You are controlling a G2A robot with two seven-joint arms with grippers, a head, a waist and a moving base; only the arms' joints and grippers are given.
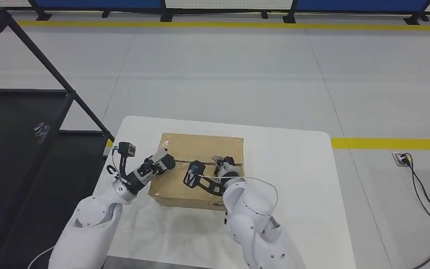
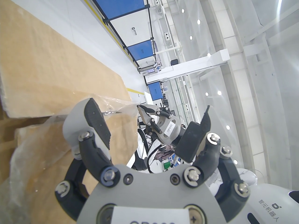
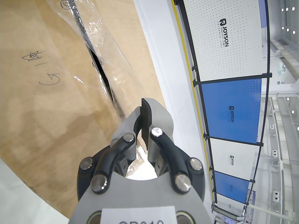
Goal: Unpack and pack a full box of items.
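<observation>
Both grippers sat along the box [image 1: 201,149] top's lengthwise seam [image 3: 101,72], I noted: right gripper [image 3: 145,105] clenched, seemingly on the clear tape [image 3: 109,40], mid-seam; left gripper [image 1: 164,161] released beside its left end

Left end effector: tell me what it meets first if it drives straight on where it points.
Probably the loose clear tape on the cardboard box, ahead of the left end effector; the right end effector lies beyond. Depth is unclear.

Matt brown cardboard box [image 1: 201,151] with glossy, crinkled clear plastic tape [image 3: 100,31]
</observation>
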